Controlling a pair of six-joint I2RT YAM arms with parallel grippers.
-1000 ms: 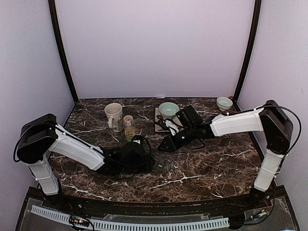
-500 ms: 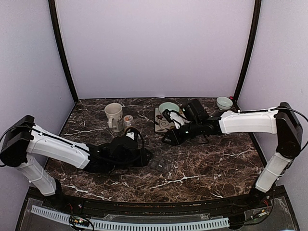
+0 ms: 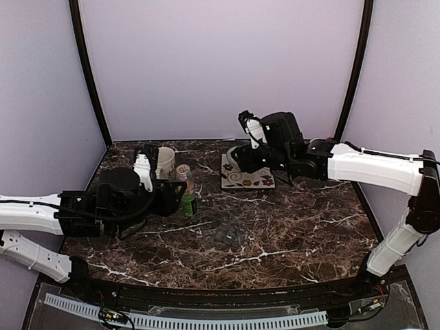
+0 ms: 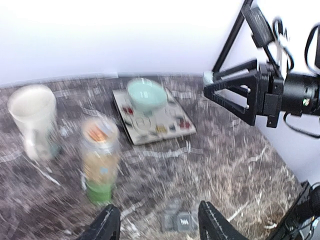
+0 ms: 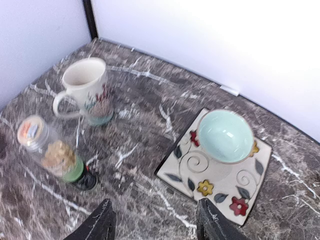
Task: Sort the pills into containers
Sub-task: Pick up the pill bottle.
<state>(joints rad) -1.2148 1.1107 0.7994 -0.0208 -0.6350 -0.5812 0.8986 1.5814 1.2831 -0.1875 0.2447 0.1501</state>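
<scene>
Our left tool has its fingers spread with nothing between them, so it is open and empty. In its own wrist view the containers lie on the worktop just ahead and below, framed in the gap between the two fingers and a little toward the right-hand one. The dark strip's long axis runs across that view, in line with the way the fingers part. We judge that a wrist turn would be needed to take it across its narrow side. The small bottle stands off to the left of this line, near the tool.

Our right tool is likewise spread and empty. It is raised over the middle of the worktop, in front of the flowered plate and its pale green bowl. Its wrist view does not show the strip, which lies well apart from it toward the near edge. We judge the left arm the nearer of the two. We cannot make out any single pill.
</scene>
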